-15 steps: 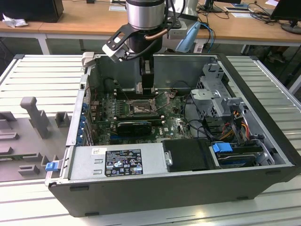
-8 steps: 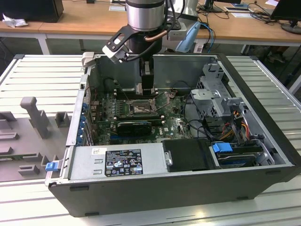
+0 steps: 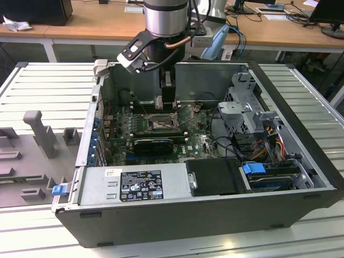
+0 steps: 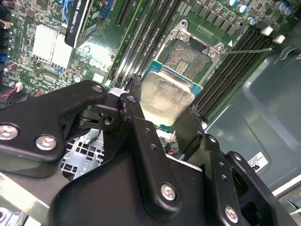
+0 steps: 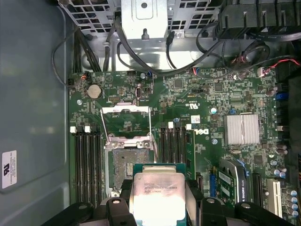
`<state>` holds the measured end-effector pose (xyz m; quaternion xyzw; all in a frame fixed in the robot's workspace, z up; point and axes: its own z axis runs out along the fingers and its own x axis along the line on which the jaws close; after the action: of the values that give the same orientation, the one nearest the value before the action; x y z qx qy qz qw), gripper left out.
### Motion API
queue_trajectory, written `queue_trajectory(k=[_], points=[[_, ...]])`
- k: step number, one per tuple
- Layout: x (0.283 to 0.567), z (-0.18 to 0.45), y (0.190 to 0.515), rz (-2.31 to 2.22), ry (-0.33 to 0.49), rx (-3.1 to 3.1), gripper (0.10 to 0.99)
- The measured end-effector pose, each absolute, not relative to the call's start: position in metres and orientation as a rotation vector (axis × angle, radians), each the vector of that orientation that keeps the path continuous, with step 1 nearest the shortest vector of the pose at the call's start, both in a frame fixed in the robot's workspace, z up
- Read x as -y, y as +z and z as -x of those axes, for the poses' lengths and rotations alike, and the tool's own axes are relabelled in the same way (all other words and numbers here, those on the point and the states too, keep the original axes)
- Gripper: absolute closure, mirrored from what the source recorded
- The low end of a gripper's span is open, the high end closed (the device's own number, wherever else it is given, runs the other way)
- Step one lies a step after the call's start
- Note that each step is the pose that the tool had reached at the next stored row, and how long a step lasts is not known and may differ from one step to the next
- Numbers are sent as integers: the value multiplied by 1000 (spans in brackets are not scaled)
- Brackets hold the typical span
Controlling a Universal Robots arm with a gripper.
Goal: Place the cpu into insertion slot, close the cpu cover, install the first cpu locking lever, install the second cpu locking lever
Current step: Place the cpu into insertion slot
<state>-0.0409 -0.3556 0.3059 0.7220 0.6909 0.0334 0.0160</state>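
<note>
Cpu (image 5: 157,200) in jaws, over mobo (image 5: 207,94), desks (image 3: 80,20) behind

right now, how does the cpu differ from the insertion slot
The cpu shows a pale silvery face; the insertion slot has a dark centre inside a silver rim. The cpu is held between the jaws above the board, while the insertion slot sits fixed on it, empty and uncovered. Both are square.
</note>
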Motion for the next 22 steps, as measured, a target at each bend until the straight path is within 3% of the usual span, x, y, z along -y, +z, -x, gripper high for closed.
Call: queue_trajectory(k=[22], points=[[354,42,289,-2233,104,-2162,557]])
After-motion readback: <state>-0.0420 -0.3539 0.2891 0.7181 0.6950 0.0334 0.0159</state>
